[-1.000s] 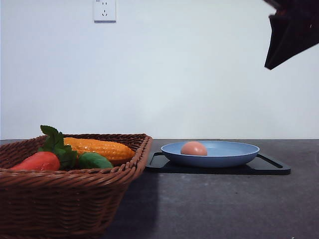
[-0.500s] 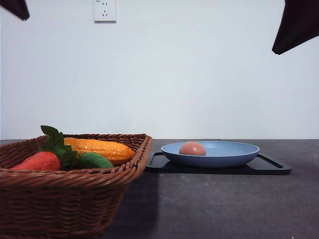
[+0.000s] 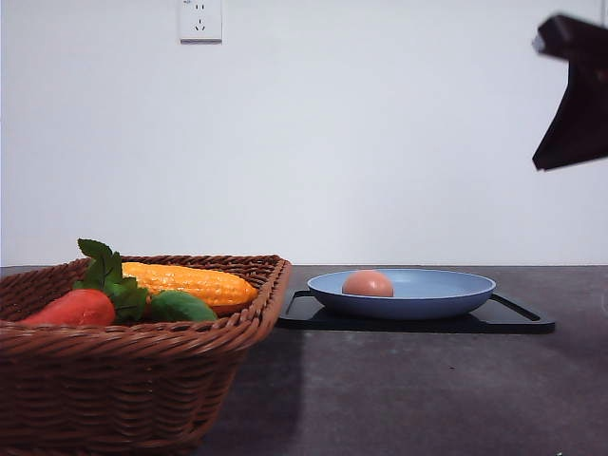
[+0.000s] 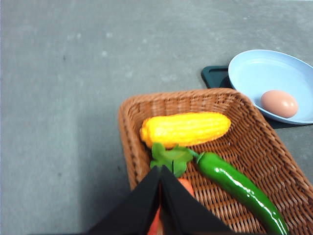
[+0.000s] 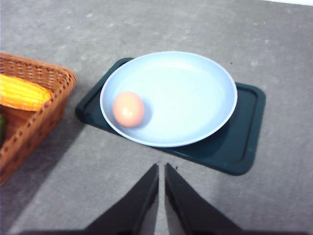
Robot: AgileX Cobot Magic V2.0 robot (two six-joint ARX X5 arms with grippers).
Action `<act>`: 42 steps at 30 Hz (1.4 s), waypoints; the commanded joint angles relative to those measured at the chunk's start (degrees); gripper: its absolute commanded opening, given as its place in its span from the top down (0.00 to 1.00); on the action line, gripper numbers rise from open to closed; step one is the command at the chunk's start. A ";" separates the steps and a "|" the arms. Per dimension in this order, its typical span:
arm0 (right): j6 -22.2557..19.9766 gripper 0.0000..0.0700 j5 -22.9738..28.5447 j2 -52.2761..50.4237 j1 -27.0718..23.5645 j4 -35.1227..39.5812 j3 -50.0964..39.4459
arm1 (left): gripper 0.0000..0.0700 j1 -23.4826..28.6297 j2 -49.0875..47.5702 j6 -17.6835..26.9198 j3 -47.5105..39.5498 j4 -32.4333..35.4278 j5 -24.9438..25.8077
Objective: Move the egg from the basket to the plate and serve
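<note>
Your left gripper (image 4: 160,183): fingers pressed together, nothing between them, hanging above the basket's near end.

Basket (image 3: 142,380): directly beneath your left gripper, at the left of the table (image 3: 399,399). Holds three items, listed left to right as the front view shows them.
- Carrot (image 3: 74,308): red-orange, right under your left fingertips, partly hidden by them in the wrist view.
- Its leaves: green, just ahead of those fingertips, attached to the carrot.
- Pepper (image 4: 239,188): long, glossy green, lying beside the fingertips and running along the basket floor.
- Corn (image 4: 185,129): yellow, further ahead of the gripper, past the leaves, lying across the basket.

Tray (image 5: 234,152): black, flat, just beside the basket, ahead of and below your right gripper.

Plate (image 5: 181,93): blue, seated on the tray, ahead of your right fingertips.

Egg (image 5: 128,108): resting in the plate, near the rim on the basket side, well apart from both of your grippers. Nothing holds it.

Your right gripper (image 5: 161,169): fingers pressed together but for a thin slit, empty, held high above the table short of the tray's near edge; in the front view it appears as a dark shape (image 3: 575,95) at the upper right.

Wall socket (image 3: 199,19): white, on the wall above the basket.
</note>
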 commanded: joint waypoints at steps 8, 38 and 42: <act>0.87 1.00 0.29 0.25 0.37 1.22 0.25 | 1.00 -0.35 0.76 -1.25 0.70 2.04 -0.09; 0.87 1.00 0.29 0.25 0.37 1.22 0.25 | 1.00 21.41 -24.84 8.94 -7.48 2.73 0.16; 0.87 1.00 0.27 0.25 0.37 1.21 0.25 | 1.00 25.48 -28.66 8.34 -12.45 2.75 1.19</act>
